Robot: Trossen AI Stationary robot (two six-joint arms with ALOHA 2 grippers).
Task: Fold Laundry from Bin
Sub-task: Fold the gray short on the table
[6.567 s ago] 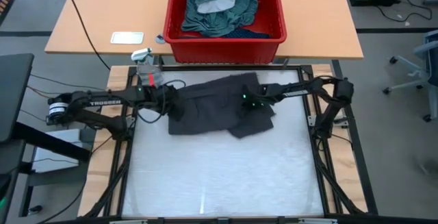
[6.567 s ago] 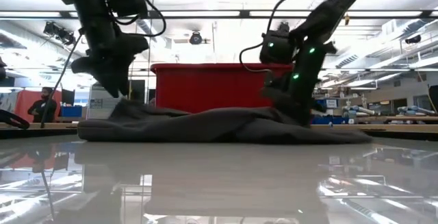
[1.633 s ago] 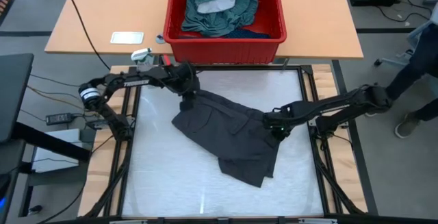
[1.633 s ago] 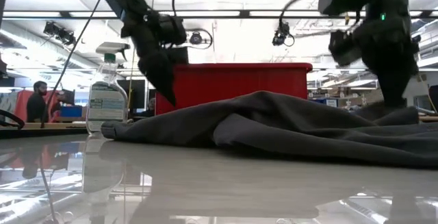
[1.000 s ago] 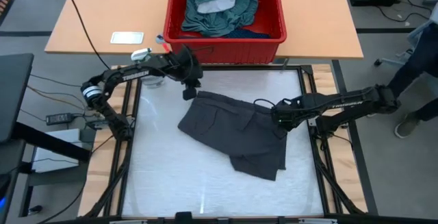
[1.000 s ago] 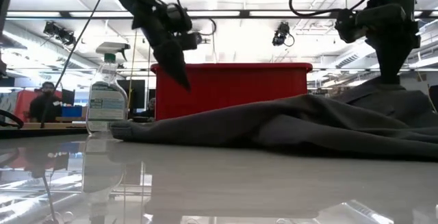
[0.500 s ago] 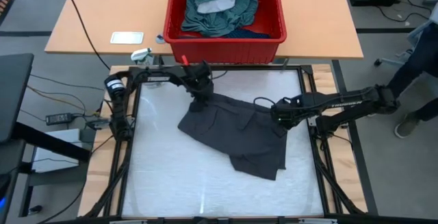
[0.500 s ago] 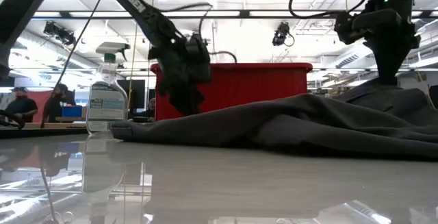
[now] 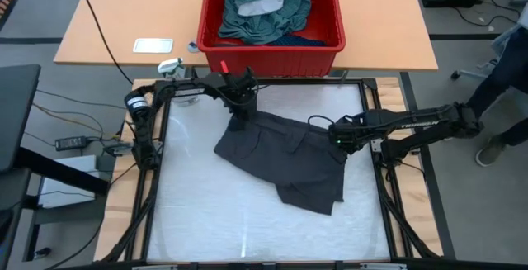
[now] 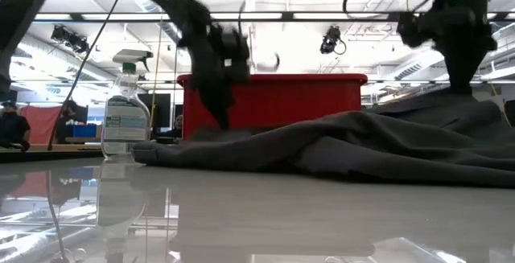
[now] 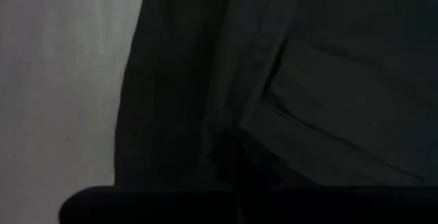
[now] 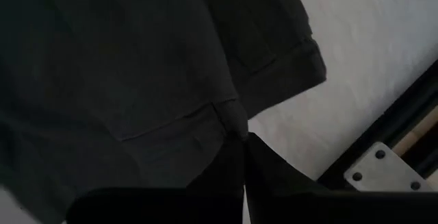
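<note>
A dark grey garment [image 9: 285, 158] lies spread and rumpled on the white table mat; it also shows in the low view [image 10: 346, 146]. My left gripper [image 9: 244, 113] stands at its far left corner, pointing down [image 10: 219, 122], and looks shut on the cloth [image 11: 236, 183]. My right gripper [image 9: 341, 144] is shut on the garment's right edge [image 12: 243, 145]. The red bin [image 9: 272, 51] stands beyond the mat's far edge. It holds a teal-green piece [image 9: 276, 18] with a pale one [image 9: 262, 7] on top. My left gripper comes from above, pointing down, onto the garment's far left corner [image 9: 250, 120]. Its own dark fingers hide the place of contact. The cloth there is raised off the mat. My right gripper pinches the garment's right edge at a seam [image 12: 235, 118] between its two shut fingers, coming from above and from the table's right. The cloth rises a little toward the fingers [image 10: 451, 106], and most of the rest lies on the mat.
A spray bottle [image 9: 172, 68] stands at the mat's far left corner, close to my left arm. A small white object [image 9: 153, 45] lies on the wooden table. A person [image 9: 503, 80] stands at the right. The mat's near half [image 9: 247, 220] is mostly bare.
My left gripper has gone toward the table's right edge, to the garment's far left corner. My right gripper has gone up and toward the table's right edge. The garment has shifted.
</note>
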